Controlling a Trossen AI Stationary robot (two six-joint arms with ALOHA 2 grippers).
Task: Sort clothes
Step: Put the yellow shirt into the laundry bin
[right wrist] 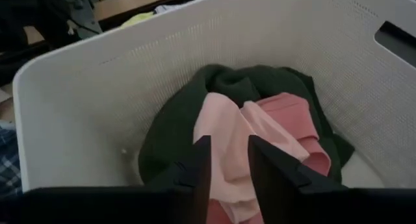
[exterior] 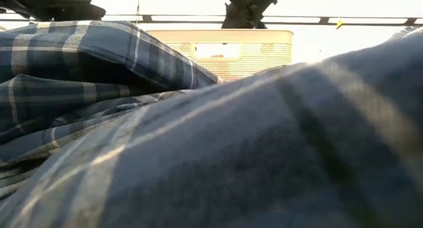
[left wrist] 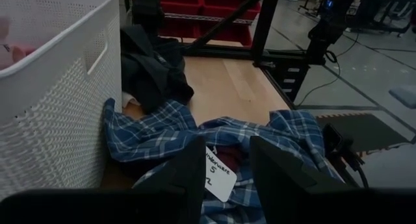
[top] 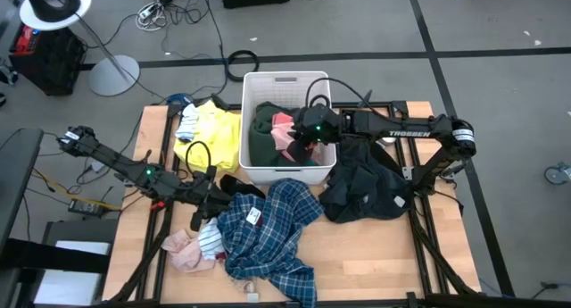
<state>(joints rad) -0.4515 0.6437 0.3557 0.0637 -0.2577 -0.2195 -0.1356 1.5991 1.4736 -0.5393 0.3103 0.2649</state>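
Note:
My right gripper (right wrist: 226, 160) is inside the white slotted basket (top: 285, 170), part open over a light pink garment (right wrist: 221, 130) that lies on a dark green garment (right wrist: 175, 130). My left gripper (left wrist: 226, 164) is open, well above the far-left edge of the blue plaid shirt (top: 268, 228). The shirt's white label (left wrist: 218, 175) shows between its fingers. The shirt lies spread on the table in front of the basket and fills the low view (exterior: 198, 142). A black garment (top: 366, 187) lies right of the basket and a yellow one (top: 212, 134) lies left of it. My right gripper holds its two fingers apart above the light pink garment, coming slanting down from the table's right. The garment lies slack on the dark green garment in the basket.
A pale pink piece and a striped sock (top: 192, 247) lie at the near left of the table. A dark piece (top: 239, 185) lies between my left gripper and the basket. Bare wood (top: 375, 254) shows at the near right. The arms' frame rails run along the table's edges.

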